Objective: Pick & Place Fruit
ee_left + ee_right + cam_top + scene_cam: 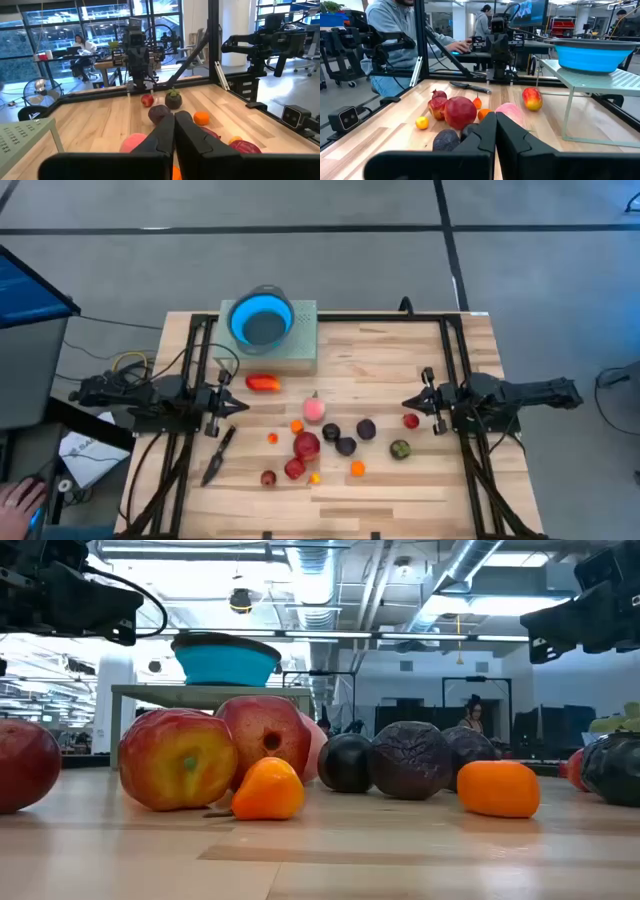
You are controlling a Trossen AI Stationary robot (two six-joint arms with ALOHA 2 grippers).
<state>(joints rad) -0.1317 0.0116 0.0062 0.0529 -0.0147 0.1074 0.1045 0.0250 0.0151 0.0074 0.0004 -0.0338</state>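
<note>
We see both arms parked at the table point(400, 395) edges. The left gripper point(240, 405) sits at nine o'clock, its fingers pressed together and holding nothing. The right gripper point(410, 402) sits at three o'clock, also closed and empty, just beside a small red ball point(411, 420).

The fruit lies loose on the wood between them, toward six o'clock from the centre. We spot the pink ball point(314, 409) near the middle, a big red ball point(306, 446) below it, dark purple balls point(346, 445) just to its three o'clock, and a green one point(400, 449) farther right. A small orange piece point(357, 469) rests toward six o'clock. The long red-orange piece point(263, 383) lies apart, toward ten o'clock, near the left gripper.

The blue bowl point(262, 319) stands on a pale green stand point(300, 350) at eleven o'clock, no fruit visible in it. A dark knife point(218, 457) lies at eight o'clock. A person point(400, 30) sits beyond the table in the right wrist view.
</note>
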